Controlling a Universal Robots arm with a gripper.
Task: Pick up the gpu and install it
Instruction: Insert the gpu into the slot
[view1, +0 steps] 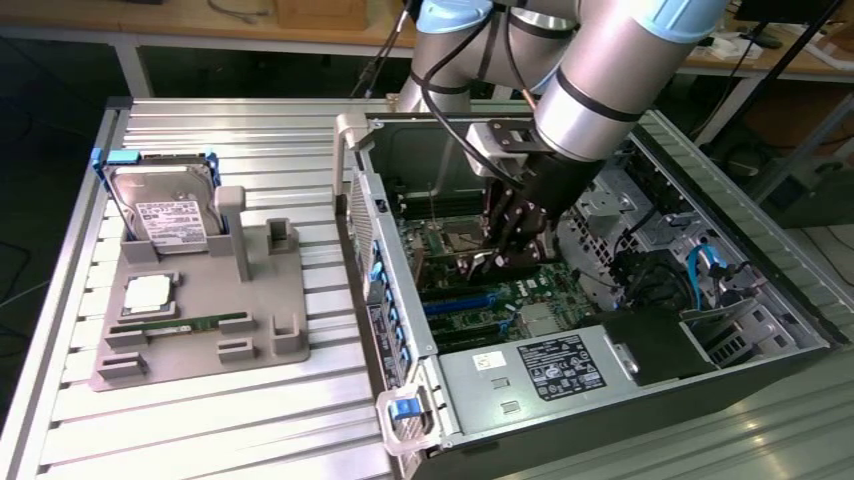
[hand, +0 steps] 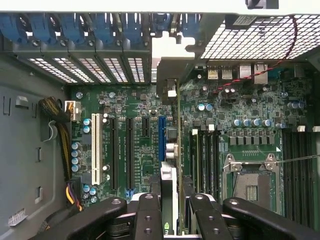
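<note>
The black pincer (hand: 175, 199) is clamped on the thin flat black gpu card with silver end bracket (hand: 178, 160). It holds the card on edge inside the open computer case (view1: 747, 395), over the green motherboard (hand: 142, 160), at the bench (view1: 200, 420) edge on the exterior view's right.

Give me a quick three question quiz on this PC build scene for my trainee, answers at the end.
1. True or false: the end effector is inside the open computer case.
2. Which part sits in the gray fixture? A) hard drive B) fan C) power supply
3. Fill in: the end effector holds the gpu edge-on over the ____.
Key: 1 true; 2 A; 3 motherboard.
</note>
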